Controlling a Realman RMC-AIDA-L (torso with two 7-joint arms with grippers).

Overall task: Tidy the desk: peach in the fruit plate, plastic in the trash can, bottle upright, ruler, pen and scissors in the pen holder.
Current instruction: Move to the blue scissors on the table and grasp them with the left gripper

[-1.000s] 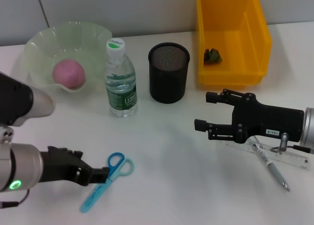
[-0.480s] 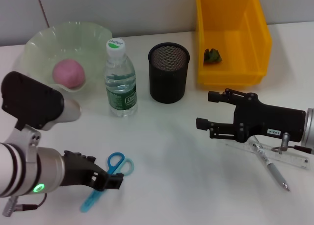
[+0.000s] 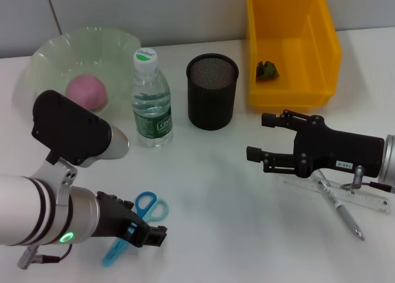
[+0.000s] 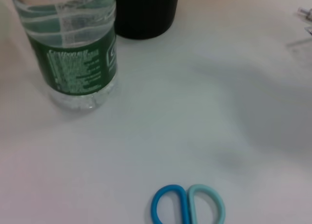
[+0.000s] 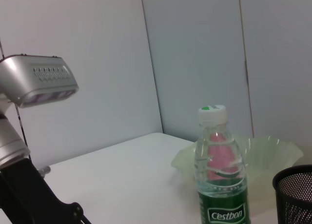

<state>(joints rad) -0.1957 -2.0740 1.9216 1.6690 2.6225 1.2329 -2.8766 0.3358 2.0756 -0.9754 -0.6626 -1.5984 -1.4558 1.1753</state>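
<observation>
Blue scissors (image 3: 150,208) lie flat near the table's front left; their handles show in the left wrist view (image 4: 188,210). My left gripper (image 3: 145,230) is low over the scissors' middle, its fingers spread on either side of the shaft. My right gripper (image 3: 256,137) is open and empty, hovering right of centre. A clear ruler (image 3: 370,200) and a pen (image 3: 343,213) lie partly under the right arm. The bottle (image 3: 151,98) stands upright. The pink peach (image 3: 86,90) lies in the pale green plate (image 3: 80,37). The black mesh pen holder (image 3: 212,92) is empty.
A yellow bin (image 3: 290,89) at the back right holds a crumpled green piece of plastic (image 3: 267,69). In the right wrist view the bottle (image 5: 218,175), plate (image 5: 278,148) and pen holder (image 5: 295,187) show, with the left arm (image 5: 39,82) beyond.
My left arm has swung right and forward, bringing its gripper from the scissors' left side to over their middle. The right arm has barely moved.
</observation>
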